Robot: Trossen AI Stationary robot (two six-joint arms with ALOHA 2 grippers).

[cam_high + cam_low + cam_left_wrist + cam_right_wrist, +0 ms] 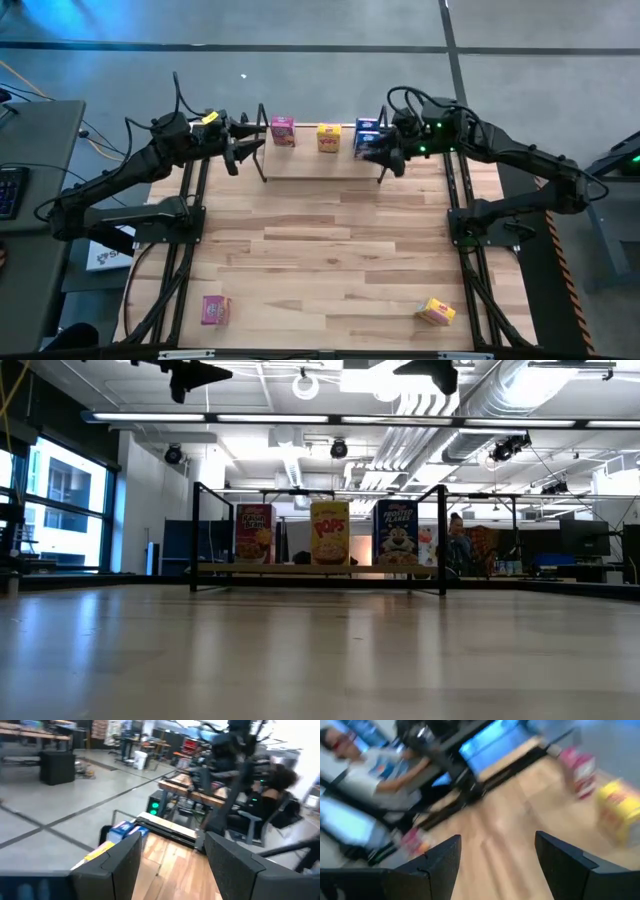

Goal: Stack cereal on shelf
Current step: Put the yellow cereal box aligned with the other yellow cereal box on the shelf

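The shelf stands at the table's far edge, its board between black wire uprights. Four cereal boxes stand upright on it: one pink, one yellow and two blue. Another pink box and another yellow box lie near the table's near edge. My left gripper is open, raised by the shelf's left end. My right gripper is open, raised by the shelf's right end, next to the blue boxes. Both sit high in the low view.
The plank tabletop stretches bare between the shelf and the two loose boxes. Both arm bases stand at the table's sides. A person sits in the room behind the shelf.
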